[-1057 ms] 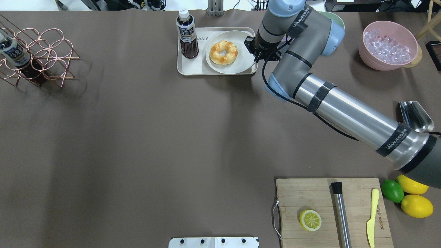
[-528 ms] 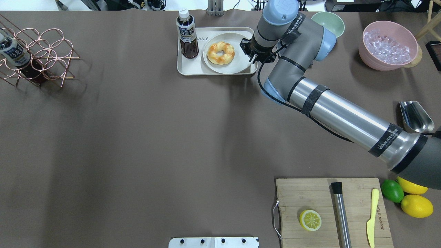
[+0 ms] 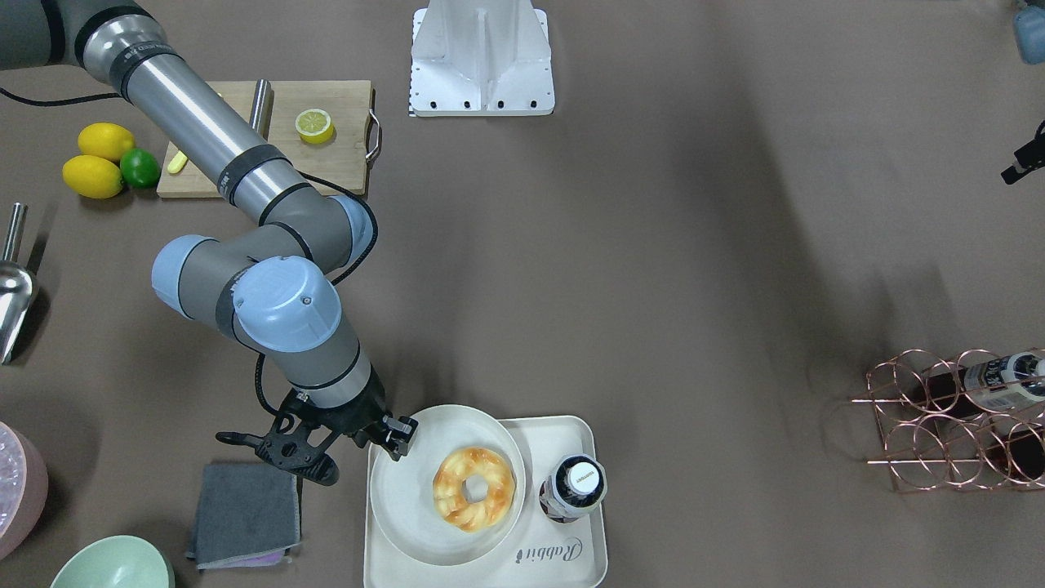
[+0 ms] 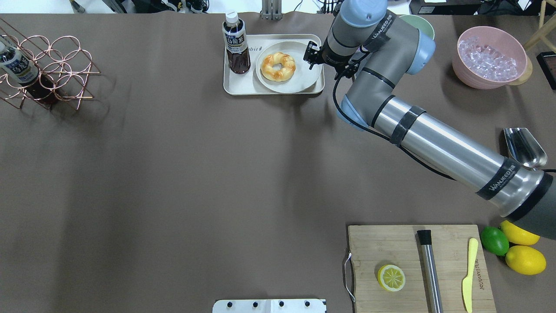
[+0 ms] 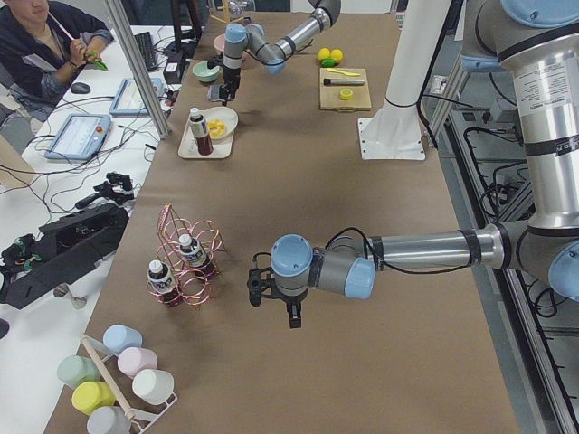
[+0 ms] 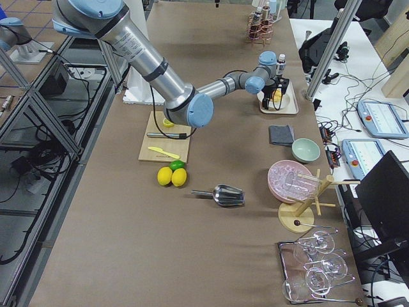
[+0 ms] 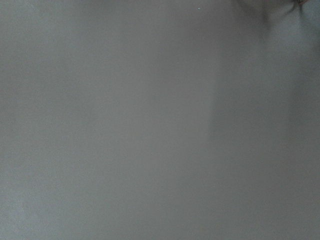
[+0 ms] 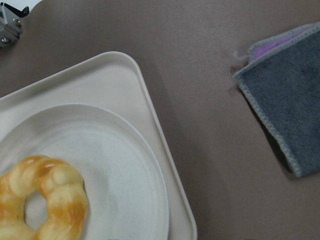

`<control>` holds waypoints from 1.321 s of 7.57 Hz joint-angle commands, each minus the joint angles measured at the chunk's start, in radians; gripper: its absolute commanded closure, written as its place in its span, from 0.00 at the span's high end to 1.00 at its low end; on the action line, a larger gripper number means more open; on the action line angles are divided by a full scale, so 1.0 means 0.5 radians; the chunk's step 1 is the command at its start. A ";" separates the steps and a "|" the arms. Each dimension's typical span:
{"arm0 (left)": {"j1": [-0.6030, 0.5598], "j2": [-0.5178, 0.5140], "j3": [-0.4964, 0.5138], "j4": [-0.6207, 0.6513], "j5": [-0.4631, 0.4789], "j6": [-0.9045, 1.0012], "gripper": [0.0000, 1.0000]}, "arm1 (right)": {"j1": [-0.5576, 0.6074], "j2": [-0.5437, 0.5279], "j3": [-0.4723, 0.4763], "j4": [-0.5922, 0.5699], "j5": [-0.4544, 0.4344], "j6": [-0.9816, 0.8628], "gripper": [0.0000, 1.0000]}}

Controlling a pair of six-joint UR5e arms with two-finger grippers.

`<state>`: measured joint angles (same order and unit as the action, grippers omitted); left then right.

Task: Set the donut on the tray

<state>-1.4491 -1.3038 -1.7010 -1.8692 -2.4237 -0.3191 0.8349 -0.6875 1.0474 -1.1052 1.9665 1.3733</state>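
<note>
The donut (image 4: 286, 69), a braided golden ring, lies on a round off-white plate (image 4: 299, 74) that rests on the cream tray (image 4: 243, 84) at the table's far side. In the front view the donut (image 3: 449, 490), plate (image 3: 400, 498) and "Rabbit" tray (image 3: 571, 437) show the same. My right gripper (image 4: 313, 53) is open and empty just beside the plate's right rim, apart from it. The right wrist view shows the donut (image 8: 60, 195), the plate (image 8: 115, 165) and the tray corner (image 8: 125, 85). My left gripper (image 5: 271, 289) hovers over bare table; it is empty, but I cannot tell whether it is open or closed.
A dark tea bottle (image 4: 236, 43) stands on the tray's left part. A grey cloth (image 3: 245, 510) and a green bowl (image 3: 114, 563) lie beside the right gripper. A pink bowl of ice (image 4: 488, 56), a cutting board (image 4: 417, 265) and a copper rack (image 4: 47, 69) stand farther off.
My right gripper slid the plate left on the tray, then let go of its rim and drew back slightly. The plate with the donut now rests flat on the tray.
</note>
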 commanded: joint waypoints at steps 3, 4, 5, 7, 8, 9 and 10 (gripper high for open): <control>0.002 0.000 0.000 0.005 0.000 0.000 0.98 | 0.161 -0.544 0.689 -0.275 0.233 -0.457 1.00; 0.002 0.003 0.003 0.005 -0.003 0.000 0.98 | 0.232 -0.713 0.840 -0.287 0.333 -0.570 1.00; 0.002 0.003 0.003 0.005 -0.003 0.000 0.98 | 0.329 -0.933 1.026 -0.293 0.426 -0.714 1.00; 0.008 0.003 0.006 0.014 -0.018 0.000 0.98 | 0.519 -1.561 1.462 -0.293 0.530 -1.176 1.00; 0.008 0.003 0.006 0.014 -0.094 0.000 0.98 | 0.633 -1.786 1.537 -0.284 0.564 -1.434 1.00; 0.008 0.003 0.012 0.014 -0.110 0.000 0.98 | 0.771 -1.940 1.538 -0.287 0.604 -1.749 1.00; 0.005 0.003 0.012 0.014 -0.110 0.000 0.98 | 0.906 -2.066 1.525 -0.290 0.644 -2.023 1.00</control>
<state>-1.4453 -1.3024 -1.6966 -1.8624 -2.4664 -0.3191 1.1709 -1.5809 1.7967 -1.2490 2.2524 0.6120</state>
